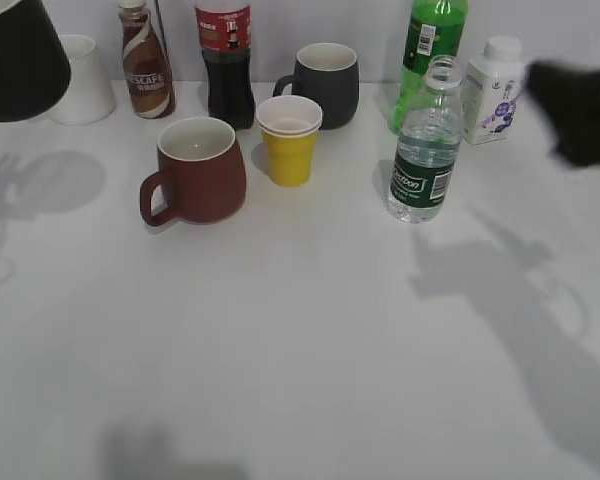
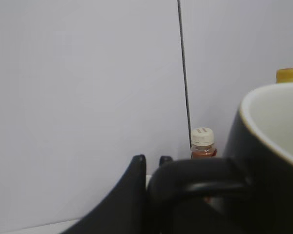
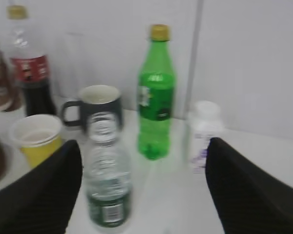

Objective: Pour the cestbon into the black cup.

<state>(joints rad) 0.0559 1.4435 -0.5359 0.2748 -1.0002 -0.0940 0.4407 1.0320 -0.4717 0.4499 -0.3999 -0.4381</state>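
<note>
With the left pincer point(image 2: 151, 161) apparently clamping the black cup point(image 1: 15, 55) aloft at ten o'clock, the released right pincer point(image 3: 141, 185) could topple the capless cestbon point(image 1: 423, 150).

I count five bottles on the surface point(image 1: 300, 360), taking the yellow paper cup point(image 1: 289, 140) as my landmark: the clear cestbon point(image 1: 425, 140) to its right, a bright green bottle point(image 1: 429, 55) and a white milk bottle point(image 1: 494, 90) behind that, and a cola bottle point(image 1: 226, 60) and a brown coffee bottle point(image 1: 145, 65) behind and left of the cup. Mugs come to three: a maroon mug point(image 1: 195, 170) just left of the cup, a dark grey mug point(image 1: 323, 82) behind it, and the black cup point(image 1: 15, 55) far up-left. One white cup point(image 1: 80, 80) stands far left. I see two end effectors: left end effector point(image 2: 151, 161), right end effector point(image 3: 144, 195).
</note>
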